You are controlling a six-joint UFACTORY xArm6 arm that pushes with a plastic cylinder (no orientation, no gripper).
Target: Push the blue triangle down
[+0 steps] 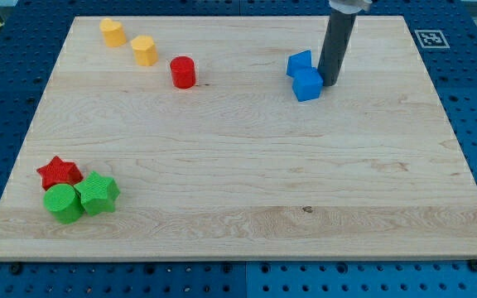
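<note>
Two blue blocks touch near the view's top, right of centre. The upper one (299,63) looks like the blue triangle; the lower one (308,84) is a blue cube. My tip (330,83) stands on the board just right of the cube, touching or nearly touching it, and to the lower right of the triangle. The dark rod rises from there to the view's top edge.
A red cylinder (182,72) and two yellow blocks (144,50) (112,32) lie at the upper left. A red star (58,172), a green cylinder (62,202) and a green star (98,193) cluster at the lower left. The wooden board (238,223) sits on a blue pegboard table.
</note>
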